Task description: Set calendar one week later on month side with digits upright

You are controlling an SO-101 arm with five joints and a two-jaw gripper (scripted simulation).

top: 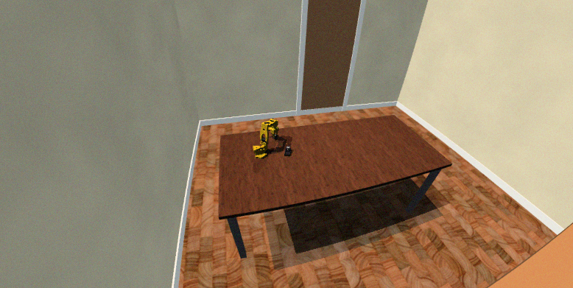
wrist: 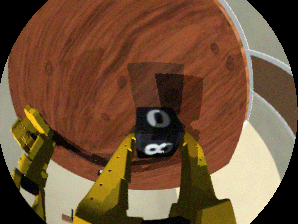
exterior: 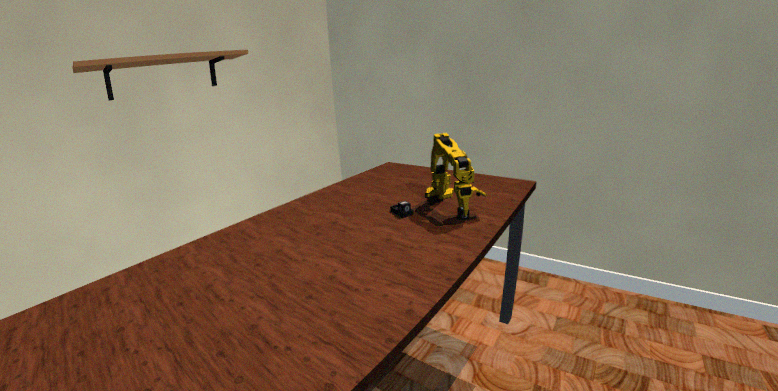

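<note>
A black cube [wrist: 153,131] [exterior: 463,215] with white digits sits between my fingertips, at or just above the table top. A 0 shows on one face and a digit like an 8 on the face nearer me. My gripper [wrist: 159,137] [exterior: 463,213] [top: 275,136] stands slightly open around it, the fingertips barely off its sides. The small black tray [top: 286,154] [exterior: 394,209] lies on the table beside the arm. A second dark cube [top: 287,148] [exterior: 404,206] is in it, with a light mark like a 0 showing in the exterior view. Its other faces cannot be read.
The yellow arm's base [top: 260,152] [exterior: 438,192] stands on the brown table [top: 340,157] [exterior: 283,279] near one end, close to the tray. The arm's base also shows at the left of the wrist view. A wall shelf [exterior: 163,59] hangs far away.
</note>
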